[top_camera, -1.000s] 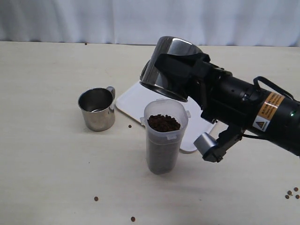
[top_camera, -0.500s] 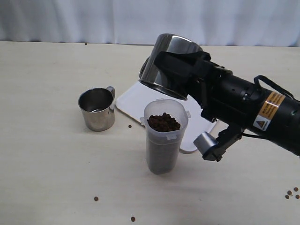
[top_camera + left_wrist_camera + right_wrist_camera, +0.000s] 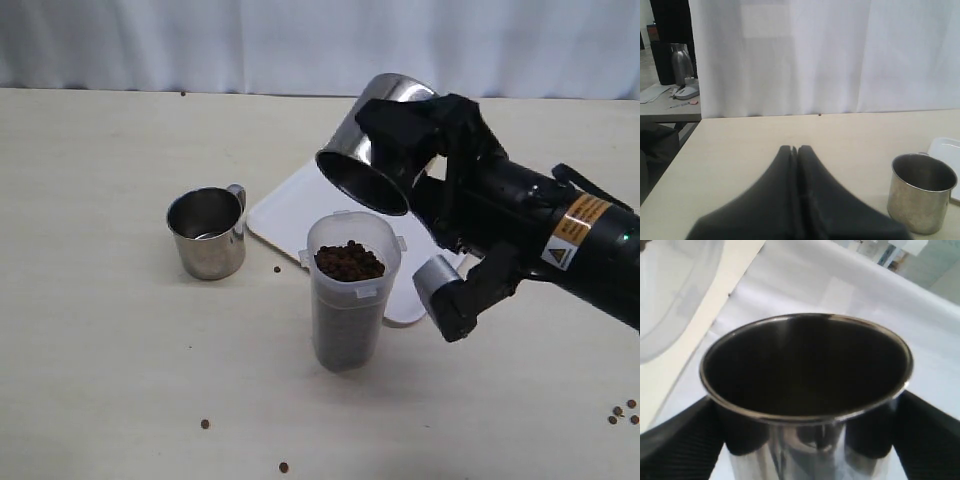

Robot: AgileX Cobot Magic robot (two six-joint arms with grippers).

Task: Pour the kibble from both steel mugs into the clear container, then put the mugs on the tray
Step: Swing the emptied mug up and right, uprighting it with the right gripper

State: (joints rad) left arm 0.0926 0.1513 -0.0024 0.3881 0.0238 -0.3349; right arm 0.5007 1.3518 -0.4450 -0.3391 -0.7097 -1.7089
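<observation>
The clear container (image 3: 349,300) stands near the table's middle, filled almost to its rim with kibble (image 3: 349,262). Above and behind it my right gripper (image 3: 400,150) is shut on a steel mug (image 3: 372,160), held tilted with its mouth facing down and left. That mug (image 3: 807,385) looks dark and empty inside, with black fingers (image 3: 680,435) pressing both its sides. The other steel mug (image 3: 207,233) stands upright on the table to the left, also visible as a mug (image 3: 921,192) in the left wrist view. My left gripper (image 3: 795,148) is shut on nothing, away from the mug. The white tray (image 3: 300,210) lies behind the container.
Stray kibble pellets (image 3: 205,424) lie on the table in front of the container, and a few more pellets (image 3: 622,412) at the right edge. A white curtain (image 3: 300,45) closes off the back. The right arm (image 3: 540,235) reaches over the tray's right part.
The right gripper has shifted the tilted mug to the right and slightly back, turning its mouth more toward the camera. The container, the other mug and the left gripper have not moved.
</observation>
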